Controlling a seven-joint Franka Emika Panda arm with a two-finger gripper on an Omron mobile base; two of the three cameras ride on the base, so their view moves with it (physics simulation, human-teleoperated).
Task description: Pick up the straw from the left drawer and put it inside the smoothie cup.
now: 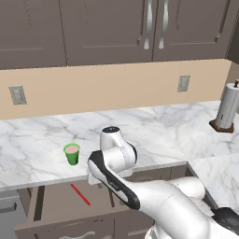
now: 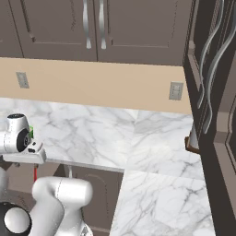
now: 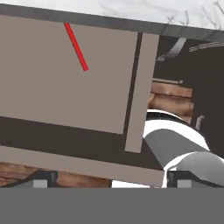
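The straw (image 1: 80,194) is a thin red stick lying slantwise on the light brown floor of the pulled-out left drawer (image 1: 53,203). In the hand view the straw (image 3: 76,47) lies at the upper left of the drawer floor (image 3: 61,92), well away from the fingertips. My gripper (image 3: 111,180) hangs above the drawer's right part, open, with nothing between its fingers. The smoothie cup (image 1: 72,154), green with a pink filling, stands upright on the marble counter just behind the drawer. A short piece of the straw (image 2: 35,174) and a sliver of the cup (image 2: 31,131) peek out beside my arm.
The marble counter (image 1: 154,130) runs along the wall and turns forward at the right. A paper towel holder (image 1: 227,109) stands at the far right. Dark upper cabinets (image 1: 107,28) hang overhead. My own arm (image 1: 140,196) crosses the drawer's right side.
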